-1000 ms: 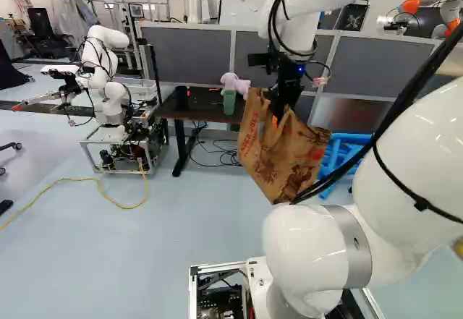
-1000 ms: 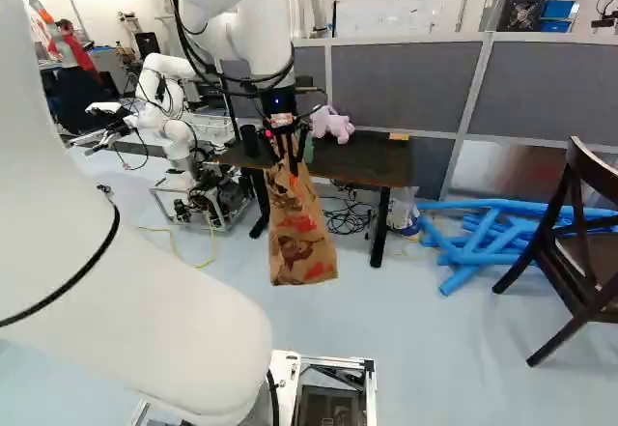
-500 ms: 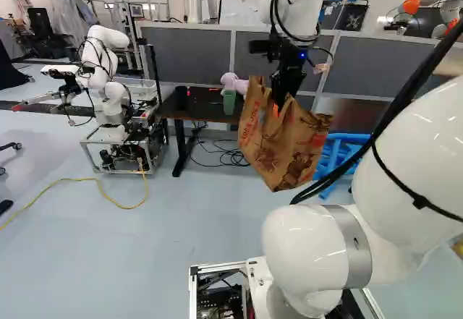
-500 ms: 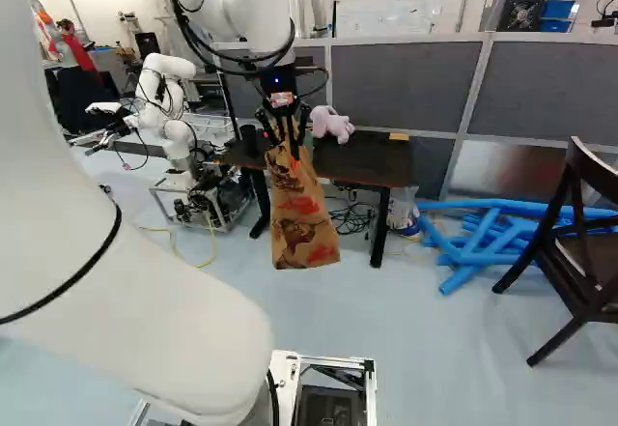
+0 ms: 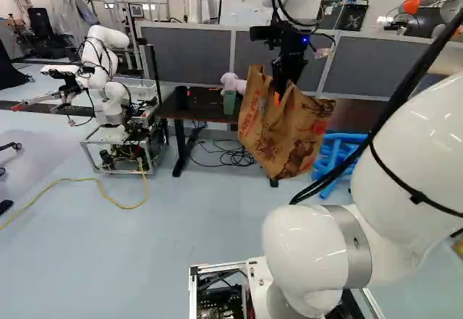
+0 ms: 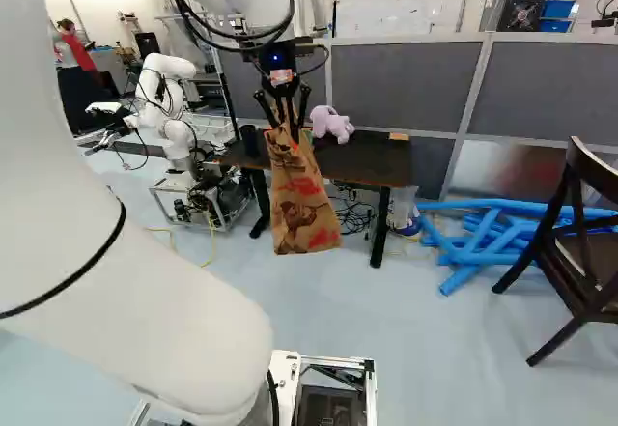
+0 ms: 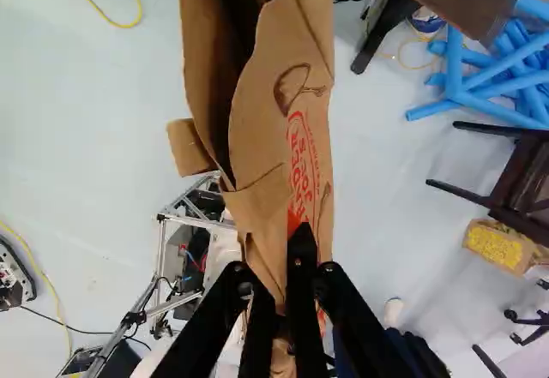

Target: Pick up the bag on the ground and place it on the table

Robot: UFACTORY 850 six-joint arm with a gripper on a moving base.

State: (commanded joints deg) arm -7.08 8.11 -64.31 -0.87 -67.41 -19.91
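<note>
The black two-finger tool [image 5: 277, 98] is clamped on the brown paper bag with red and dark print [image 5: 286, 134], pinching it near its upper rim. The bag hangs below and around the fingers, held in the air, its lower corner above the pale blue-grey floor [image 5: 145, 247]. In the wrist view the paper runs out ahead of the fingers, with a dark, gaping fold along one side.

The bag is on the near side of the dark brown counter [image 6: 362, 160], not on it. In the right base view it hides part of the counter's near edge toward the left corner, and its lower end hangs below the level of the top; in the left base view it covers the counter's right part.

On the counter, a black cup [image 5: 181, 97] stands near the left edge. A lilac plush toy [image 6: 331, 125] sits toward the far edge, with a green cup [image 5: 228, 102] beside it in the left base view. A small orange-yellow block [image 6: 399, 136] lies near the far right corner. Blue foam tubes [image 6: 497, 238] lie on the floor beyond the counter's right edge.
</note>
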